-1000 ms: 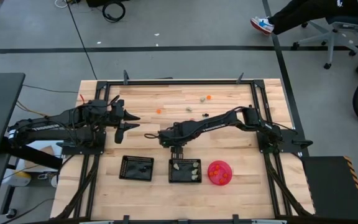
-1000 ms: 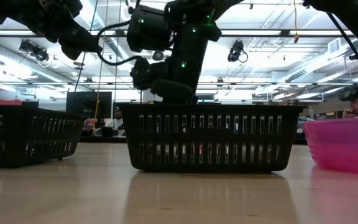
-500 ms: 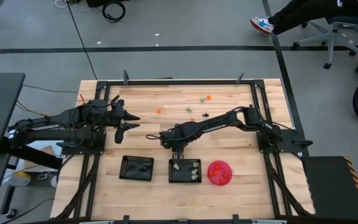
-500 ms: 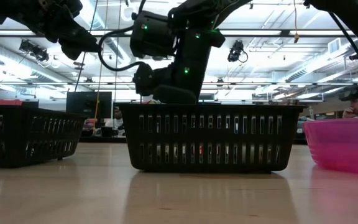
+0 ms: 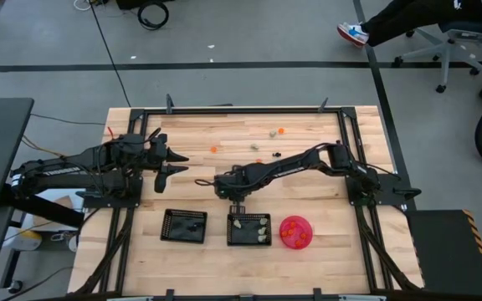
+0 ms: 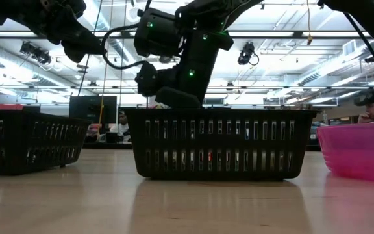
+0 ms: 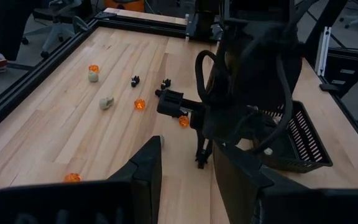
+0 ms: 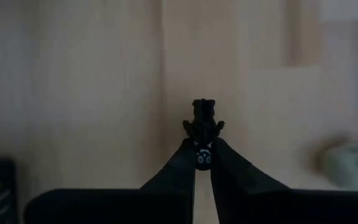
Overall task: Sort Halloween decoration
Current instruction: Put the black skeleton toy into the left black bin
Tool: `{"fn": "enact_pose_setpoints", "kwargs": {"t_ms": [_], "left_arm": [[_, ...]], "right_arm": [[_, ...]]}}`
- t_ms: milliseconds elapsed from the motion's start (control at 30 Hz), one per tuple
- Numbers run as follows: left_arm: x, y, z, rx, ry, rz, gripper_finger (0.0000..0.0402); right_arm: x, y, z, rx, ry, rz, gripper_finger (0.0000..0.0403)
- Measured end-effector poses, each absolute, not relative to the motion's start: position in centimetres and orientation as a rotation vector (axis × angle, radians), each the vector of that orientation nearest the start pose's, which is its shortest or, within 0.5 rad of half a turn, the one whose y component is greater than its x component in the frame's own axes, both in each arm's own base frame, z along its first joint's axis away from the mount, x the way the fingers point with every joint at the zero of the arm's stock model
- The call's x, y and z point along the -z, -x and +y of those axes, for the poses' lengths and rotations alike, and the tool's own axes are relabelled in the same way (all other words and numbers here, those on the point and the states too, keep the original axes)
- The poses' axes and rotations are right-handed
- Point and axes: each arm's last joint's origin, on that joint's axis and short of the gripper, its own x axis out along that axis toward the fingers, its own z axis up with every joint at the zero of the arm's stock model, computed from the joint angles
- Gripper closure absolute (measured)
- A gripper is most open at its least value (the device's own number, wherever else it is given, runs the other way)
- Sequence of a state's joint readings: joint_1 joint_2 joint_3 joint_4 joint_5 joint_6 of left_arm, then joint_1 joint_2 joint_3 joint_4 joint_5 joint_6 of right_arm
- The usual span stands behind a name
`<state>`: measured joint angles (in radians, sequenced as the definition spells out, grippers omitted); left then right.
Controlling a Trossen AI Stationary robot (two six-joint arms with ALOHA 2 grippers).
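A small black trinket [image 8: 202, 124] sits pinched between the tips of the right tool [image 8: 203, 158], whose fingers have closed almost together on it, just behind the middle black mesh tray [image 5: 248, 228] on the wooden surface [image 5: 207, 167]. The hold looks shallow, with most of the piece sticking out past the fingertips, so it could twist or pop free on the lift, and a black piece dropped into that middle tray of pale trinkets [image 5: 262, 223] would be missorted; judging by contents, the left tray [image 5: 184, 226] suits it better. Other orange, black and pale pieces [image 7: 106, 102] lie scattered farther back. The right arm reaches in from the right edge, stretched low, wrist pointing down. The left tool [image 5: 167, 163] waits raised at the left, fingers apart and empty.
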<state>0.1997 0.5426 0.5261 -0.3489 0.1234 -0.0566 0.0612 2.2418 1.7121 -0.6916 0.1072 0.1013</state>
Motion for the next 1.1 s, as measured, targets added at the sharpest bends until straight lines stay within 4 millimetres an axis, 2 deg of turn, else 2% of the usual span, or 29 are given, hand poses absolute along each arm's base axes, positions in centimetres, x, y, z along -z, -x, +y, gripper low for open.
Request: {"fn": "enact_pose_setpoints", "kwargs": {"t_ms": [200, 433, 733, 833, 967, 1100], "left_arm": [[-26.1, -12.8, 2.2, -0.086, 0.115, 0.359, 0.0285], [-26.1, -12.8, 2.2, -0.086, 0.115, 0.359, 0.0285], [-26.1, -12.8, 2.2, -0.086, 0.115, 0.359, 0.0285], [-26.1, -12.8, 2.2, -0.086, 0.115, 0.357, 0.0285], [-26.2, -12.8, 2.2, -0.086, 0.114, 0.355, 0.0285], [-26.1, -12.8, 2.2, -0.086, 0.114, 0.357, 0.0285]], "right_arm": [[-16.5, -46.5, 3.1, 0.077, 0.038, 1.142, 0.0364], [-18.4, -47.9, 5.1, -0.01, 0.05, 0.991, 0.0363], [-19.5, -49.4, 7.2, -0.156, 0.028, 0.783, 0.0363], [-19.1, -50.1, 7.7, -0.209, 0.013, 0.715, 0.0363], [-17.1, -51.0, 8.4, -0.254, 0.022, 0.674, 0.0363], [-16.1, -51.4, 8.7, -0.254, 0.051, 0.655, 0.0362]]}}
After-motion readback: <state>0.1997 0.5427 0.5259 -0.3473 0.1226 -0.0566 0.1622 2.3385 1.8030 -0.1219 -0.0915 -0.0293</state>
